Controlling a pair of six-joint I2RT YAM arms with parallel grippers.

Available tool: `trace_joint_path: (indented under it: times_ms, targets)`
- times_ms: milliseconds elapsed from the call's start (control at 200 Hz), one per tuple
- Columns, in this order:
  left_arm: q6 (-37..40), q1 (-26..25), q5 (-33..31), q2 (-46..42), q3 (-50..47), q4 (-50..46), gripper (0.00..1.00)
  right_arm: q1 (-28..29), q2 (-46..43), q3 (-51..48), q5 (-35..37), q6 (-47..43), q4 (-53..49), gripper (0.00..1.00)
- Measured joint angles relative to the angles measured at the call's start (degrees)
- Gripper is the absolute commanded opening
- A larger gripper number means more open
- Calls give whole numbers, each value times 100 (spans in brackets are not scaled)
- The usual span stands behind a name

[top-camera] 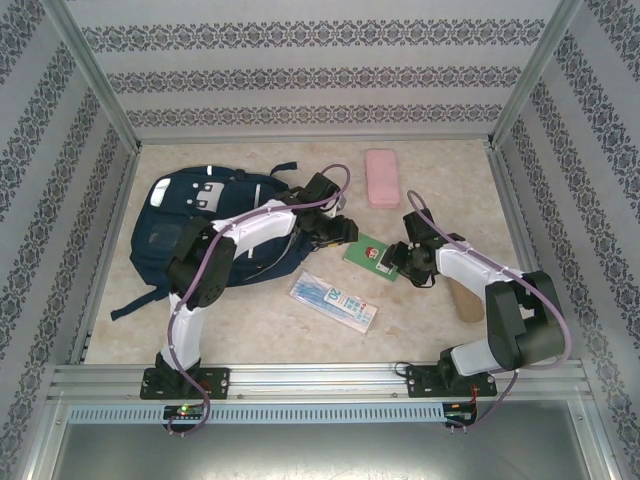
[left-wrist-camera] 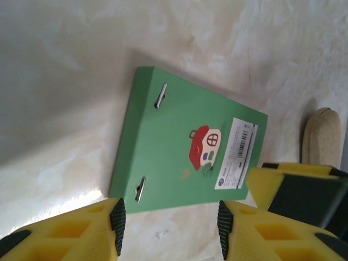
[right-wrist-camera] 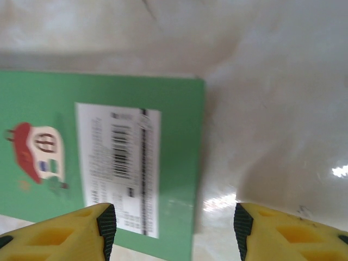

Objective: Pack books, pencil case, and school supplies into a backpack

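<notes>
1. School supplies (top-camera: 333, 301), a flat pale blue-and-white packet, lie slanted on the table (top-camera: 250, 320) on the near side of the green book (top-camera: 372, 254), a little to its left and not touching it.
2. To the right of the green book, and also nearer the arm bases, a tan oblong object (top-camera: 465, 303) lies partly under the right arm.
3. The right gripper (right-wrist-camera: 175, 223) hangs over the green book's near right corner, the one carrying the white barcode label (right-wrist-camera: 119, 163). Its yellow fingers (right-wrist-camera: 60, 231) stand spread. The book's edge and bare table show in the gap, and nothing is pinched.
4. The green book lies flat mid-table, cover up. A red-roofed house drawing (left-wrist-camera: 204, 147) sits beside the label, and two metal staples (left-wrist-camera: 160, 95) run along the opposite edge.
5. The left gripper (left-wrist-camera: 171, 217) sits at the green book's far left side, just off its edge. Its fingers are spread too, with the book's edge and table between the tips, and it holds nothing.
6. The backpack (top-camera: 200, 225) lies flat farther left of the green book, apart from it. Its straps trail toward the near left, and the left arm reaches across it.
7. The pencil case (top-camera: 381, 177), pink and oblong, lies farthest, well beyond the green book's far side.
</notes>
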Motion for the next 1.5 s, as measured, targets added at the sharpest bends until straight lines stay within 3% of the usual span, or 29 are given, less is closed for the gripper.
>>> trace_joint_path:
  times_ms: [350,704,1034,1389,1504]
  targets:
    - [232,-109,39,743,393,-299,50,-52,284,57,-166,-35,52,58]
    - [162,-140,334,846,577,-367,45,-116,446,221,-269,-48,-129,56]
    - [-1187,96,1523,769,-280,1423,41,-151,439,229,-319,-87,-136,56]
    - [-1851,203,1801,769,-584,2332,39,-238,407,203,-446,-85,-120,56]
    - [-1840,214,1853,772,-581,2341,43,-273,323,111,-511,-87,-20,56]
